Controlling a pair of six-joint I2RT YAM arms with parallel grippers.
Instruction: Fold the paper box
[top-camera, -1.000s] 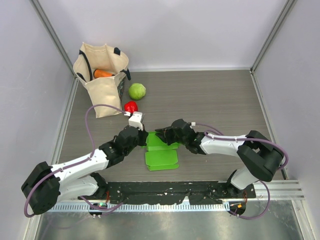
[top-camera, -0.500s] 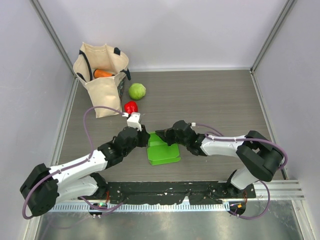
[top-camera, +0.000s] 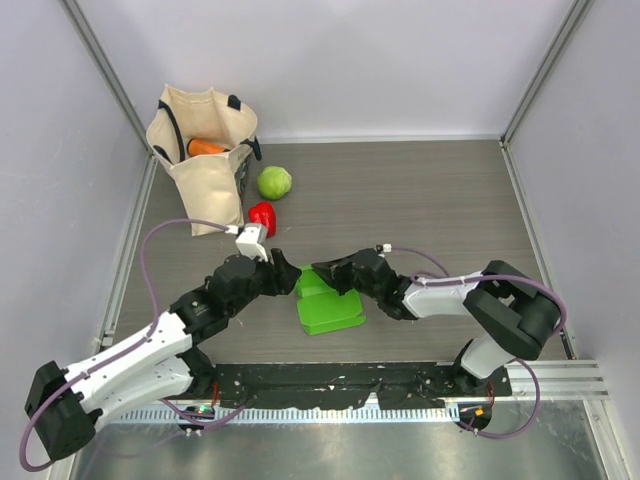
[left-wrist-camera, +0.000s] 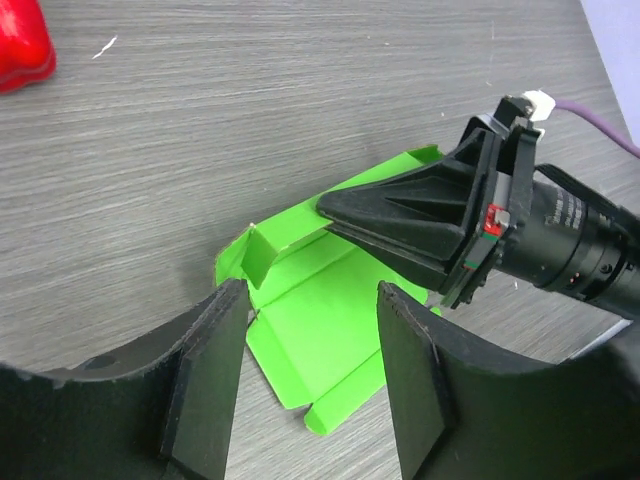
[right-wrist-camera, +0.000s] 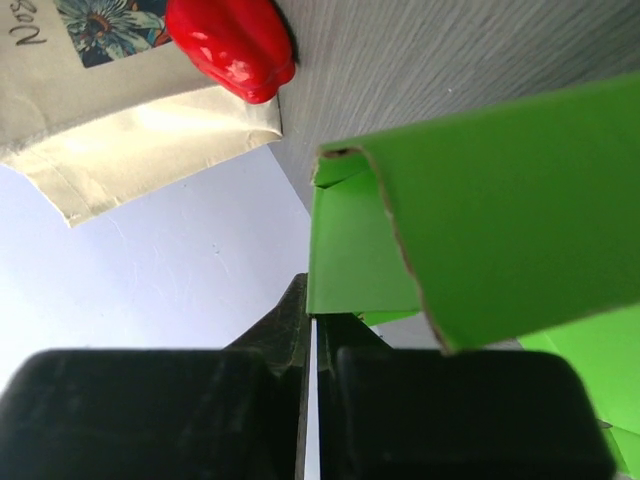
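Note:
The paper box (top-camera: 332, 312) is a bright green card cut-out lying on the grey table, partly folded, with one flap raised. My right gripper (top-camera: 323, 272) is shut, its tips pinching the box's far-left flap (right-wrist-camera: 365, 240). In the left wrist view that gripper (left-wrist-camera: 335, 210) lies low across the card (left-wrist-camera: 320, 335). My left gripper (top-camera: 284, 276) stands open just left of the box. Its fingers (left-wrist-camera: 205, 385) point towards the card from the left without touching it.
A red pepper (top-camera: 262, 214) lies just beyond the left gripper, and a round pale-green vegetable (top-camera: 274, 182) lies farther back. A cloth tote bag (top-camera: 200, 150) with an orange item stands at the back left. White walls enclose the table.
My left gripper has opened and risen a little. My right gripper has shut on the flap. The box now lies folded smaller.

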